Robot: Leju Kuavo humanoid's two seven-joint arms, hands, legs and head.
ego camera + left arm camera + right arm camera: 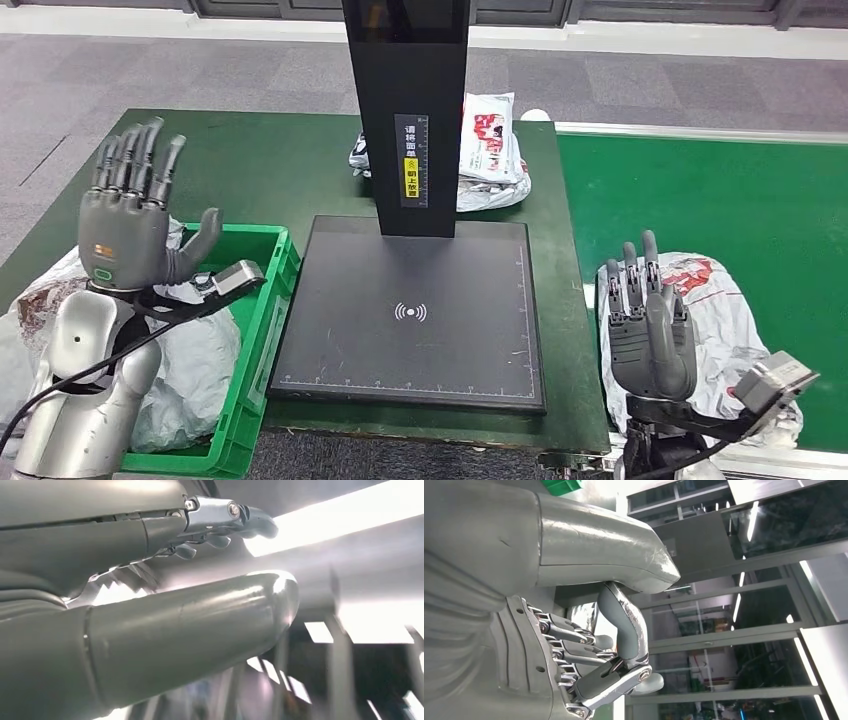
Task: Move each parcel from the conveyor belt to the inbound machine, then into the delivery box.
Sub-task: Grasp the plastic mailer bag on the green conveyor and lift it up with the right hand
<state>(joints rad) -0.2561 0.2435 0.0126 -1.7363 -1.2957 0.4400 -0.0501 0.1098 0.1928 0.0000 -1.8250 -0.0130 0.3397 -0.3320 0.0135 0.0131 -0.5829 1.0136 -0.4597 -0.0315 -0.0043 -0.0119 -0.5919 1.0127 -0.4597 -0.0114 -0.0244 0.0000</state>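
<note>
Right robot hand (650,335) raised with fingers upright and apart, holding nothing, in front of a white parcel (720,310) lying on the green conveyor belt (720,200). Left robot hand (130,215) likewise raised and spread, empty, above the green delivery box (262,300), which holds grey bags. Between the two hands, on the counter (250,170), stands the black inbound machine (410,310); further parcels (490,150) lie beyond its post.

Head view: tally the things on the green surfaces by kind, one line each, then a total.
Parcels on the conveyor belt: 1
Parcels behind the inbound machine's post: 1 pile, count unclear
Inbound machines: 1
Green delivery boxes: 1
Total: 4
</note>
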